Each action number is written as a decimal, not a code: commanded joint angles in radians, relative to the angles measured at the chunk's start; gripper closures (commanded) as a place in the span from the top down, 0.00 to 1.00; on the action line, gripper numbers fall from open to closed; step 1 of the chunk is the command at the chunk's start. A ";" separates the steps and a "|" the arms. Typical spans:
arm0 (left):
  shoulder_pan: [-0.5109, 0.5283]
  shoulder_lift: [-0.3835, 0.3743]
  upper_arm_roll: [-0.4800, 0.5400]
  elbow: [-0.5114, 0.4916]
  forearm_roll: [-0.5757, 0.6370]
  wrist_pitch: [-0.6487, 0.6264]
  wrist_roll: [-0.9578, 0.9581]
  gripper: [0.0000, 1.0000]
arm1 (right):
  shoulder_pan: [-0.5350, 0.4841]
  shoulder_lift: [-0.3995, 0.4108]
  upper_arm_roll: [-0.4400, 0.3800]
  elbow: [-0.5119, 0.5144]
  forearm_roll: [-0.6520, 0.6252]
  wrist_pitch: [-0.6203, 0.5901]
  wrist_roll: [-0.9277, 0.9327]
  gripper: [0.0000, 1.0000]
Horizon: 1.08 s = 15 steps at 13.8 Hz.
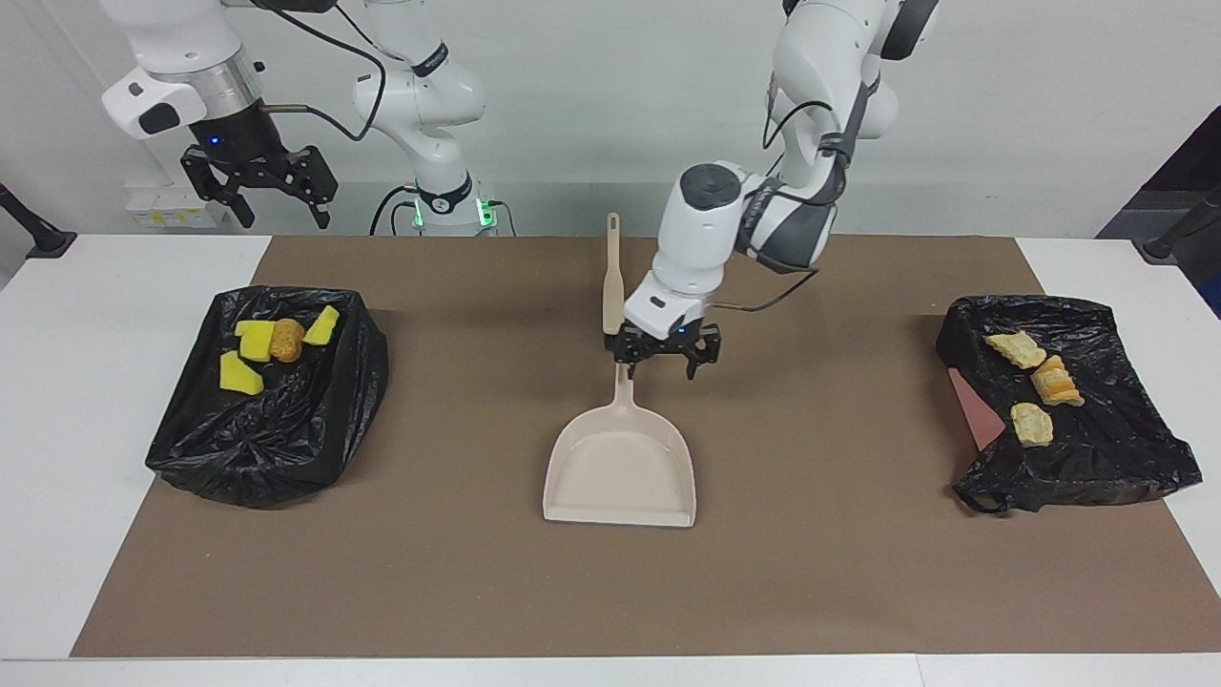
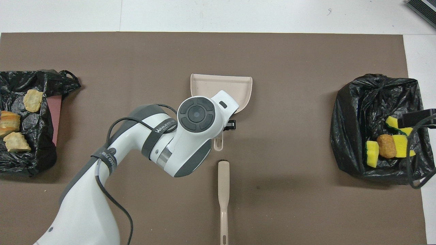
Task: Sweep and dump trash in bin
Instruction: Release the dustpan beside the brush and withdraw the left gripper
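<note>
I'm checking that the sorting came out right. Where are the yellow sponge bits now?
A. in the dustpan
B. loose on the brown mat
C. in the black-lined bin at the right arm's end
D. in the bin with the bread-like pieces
C: the yellow sponge bits lie with a golden-brown lump in the black-lined bin at the right arm's end.
</note>
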 commanded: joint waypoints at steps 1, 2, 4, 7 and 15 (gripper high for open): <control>0.129 -0.021 -0.019 0.017 -0.033 -0.053 0.120 1.00 | -0.007 -0.022 0.000 -0.024 0.004 -0.003 -0.019 1.00; 0.154 -0.033 -0.015 0.026 -0.076 -0.065 0.183 1.00 | -0.007 -0.022 0.000 -0.024 0.006 -0.003 -0.017 1.00; 0.213 -0.068 -0.010 0.029 -0.104 -0.120 0.287 1.00 | -0.007 -0.024 0.000 -0.026 0.006 -0.005 -0.017 1.00; 0.287 -0.120 -0.002 0.040 -0.100 -0.212 0.436 1.00 | -0.007 -0.024 0.000 -0.026 0.006 -0.005 -0.017 1.00; 0.490 -0.243 0.001 0.040 -0.094 -0.411 0.660 1.00 | 0.037 -0.022 -0.028 -0.024 0.004 0.003 -0.019 1.00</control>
